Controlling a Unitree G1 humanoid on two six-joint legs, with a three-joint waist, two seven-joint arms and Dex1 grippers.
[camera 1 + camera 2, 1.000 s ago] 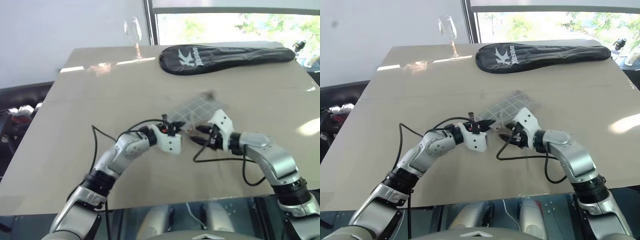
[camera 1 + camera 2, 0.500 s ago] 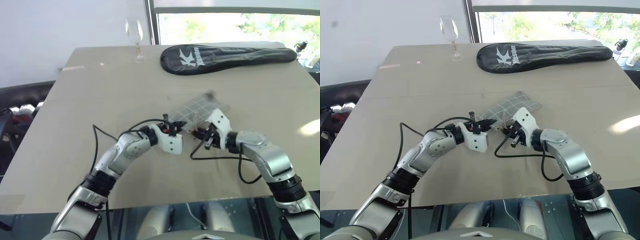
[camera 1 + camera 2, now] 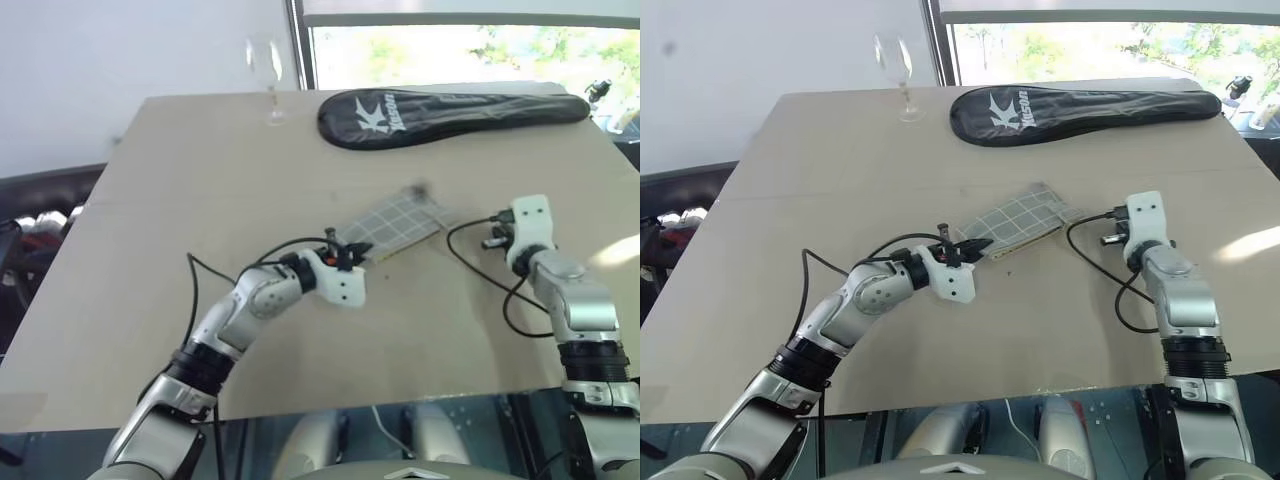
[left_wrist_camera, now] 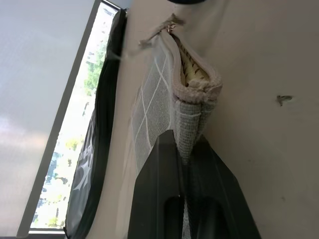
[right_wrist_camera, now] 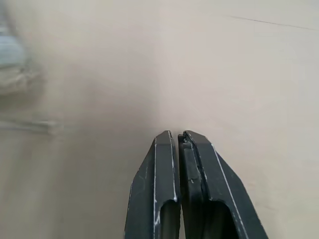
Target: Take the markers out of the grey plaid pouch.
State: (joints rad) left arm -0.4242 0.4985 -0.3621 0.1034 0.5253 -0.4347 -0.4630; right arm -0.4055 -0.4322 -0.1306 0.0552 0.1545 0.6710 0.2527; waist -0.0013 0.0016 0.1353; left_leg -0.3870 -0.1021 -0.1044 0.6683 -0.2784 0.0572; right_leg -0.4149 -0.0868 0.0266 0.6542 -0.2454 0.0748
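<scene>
The grey plaid pouch (image 3: 395, 222) lies flat near the middle of the table. My left gripper (image 3: 350, 256) is shut on its near corner. In the left wrist view the black fingers (image 4: 159, 164) pinch the pouch (image 4: 159, 94) fabric, and its mouth gapes, showing tan lining. The markers are hidden; I see none in the mouth or on the table. My right gripper (image 3: 492, 238) hangs to the right of the pouch, well apart from it. Its fingers (image 5: 164, 149) are shut over bare tabletop, and nothing sticks out from between them.
A long black racket cover (image 3: 450, 115) lies across the far side of the table (image 3: 200, 200). A wine glass (image 3: 268, 70) stands at the far left edge. Black cables loop from both wrists over the tabletop.
My right gripper closed at the pouch's mouth, then swung away to the right and turned to point forward. The left gripper kept its hold and stayed put.
</scene>
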